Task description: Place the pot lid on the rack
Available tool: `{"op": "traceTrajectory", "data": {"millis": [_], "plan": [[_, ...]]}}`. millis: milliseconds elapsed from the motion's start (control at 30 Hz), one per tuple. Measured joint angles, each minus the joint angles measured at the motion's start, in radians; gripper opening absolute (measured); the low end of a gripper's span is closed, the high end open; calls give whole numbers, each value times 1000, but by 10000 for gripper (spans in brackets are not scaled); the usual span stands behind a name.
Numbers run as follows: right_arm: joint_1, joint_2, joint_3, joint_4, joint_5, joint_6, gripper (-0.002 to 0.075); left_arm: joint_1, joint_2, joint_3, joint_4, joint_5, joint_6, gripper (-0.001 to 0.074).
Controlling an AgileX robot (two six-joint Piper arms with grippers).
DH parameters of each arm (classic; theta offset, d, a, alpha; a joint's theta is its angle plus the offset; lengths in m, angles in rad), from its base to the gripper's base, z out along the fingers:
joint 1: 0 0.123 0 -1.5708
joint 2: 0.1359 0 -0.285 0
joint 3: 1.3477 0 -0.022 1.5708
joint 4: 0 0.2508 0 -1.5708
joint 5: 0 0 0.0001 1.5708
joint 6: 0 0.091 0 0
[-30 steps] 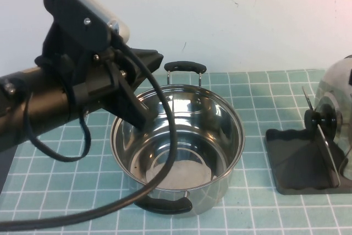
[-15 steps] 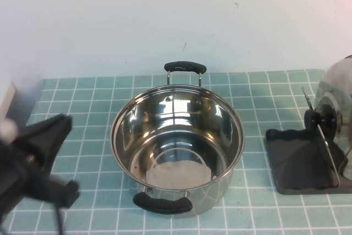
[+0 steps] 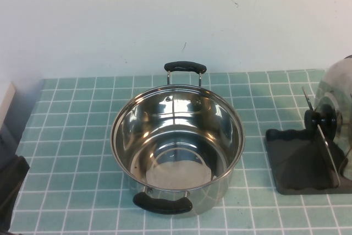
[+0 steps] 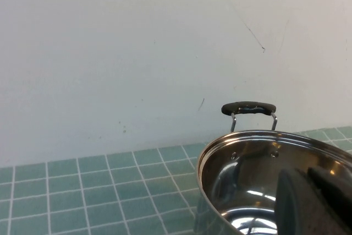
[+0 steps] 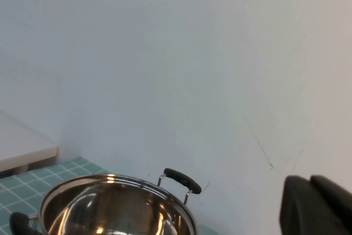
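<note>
My left gripper (image 4: pixel 314 202) is sitting near the deep steel pot (image 3: pixel 177 146), my right gripper (image 5: pixel 316 205) higher; can't tell either's state. The clear domed glass lid (image 3: pixel 336 115) is standing upright in the dark grey wire rack (image 3: pixel 300 160), far right.

No readable text, label, brand, number or sign anywhere: none on pot (image 3: pixel 177 148), lid (image 3: pixel 336 115), rack (image 3: pixel 300 163) or wall.
</note>
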Motion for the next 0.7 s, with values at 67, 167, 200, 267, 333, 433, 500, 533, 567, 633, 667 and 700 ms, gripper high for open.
{"op": "traceTrajectory", "data": {"millis": [67, 167, 200, 267, 333, 433, 500, 533, 567, 633, 667, 700], "plan": [[0, -28, 25, -2, 2, 2, -1, 0, -2, 0, -29, 2, 0, -2], [0, -41, 47, -2, 4, 2, -1, 0, -2, 0, -71, 2, 0, -2], [0, -42, 56, -2, 6, 4, -1, 0, -2, 0, -79, 2, 0, -2], [0, -42, 70, -2, 6, 4, -1, 0, -4, 0, -96, 2, 0, -2], [0, -43, 79, -2, 6, 4, -1, 0, -4, 0, -123, 2, 0, -2], [0, -43, 84, -2, 8, 4, -1, 0, -4, 0, -171, 0, 0, -2], [0, -43, 85, -2, 8, 4, -1, 0, -4, 0, -200, 0, 0, -2], [0, -43, 85, -2, 8, 4, -1, 0, -4, 0, -219, 0, 0, -2], [0, -43, 85, 0, 8, 4, -1, 0, -4, 0, -236, 0, 0, -2], [0, -43, 85, -3, 8, 1, -1, 0, -4, 0, -254, 0, 0, -2], [0, -43, 85, -25, 8, -9, -1, 0, -4, 0, -259, -1, 0, -2], [0, -43, 85, -61, 8, -16, -1, 0, -4, 0, -261, -4, 0, -2]]}}
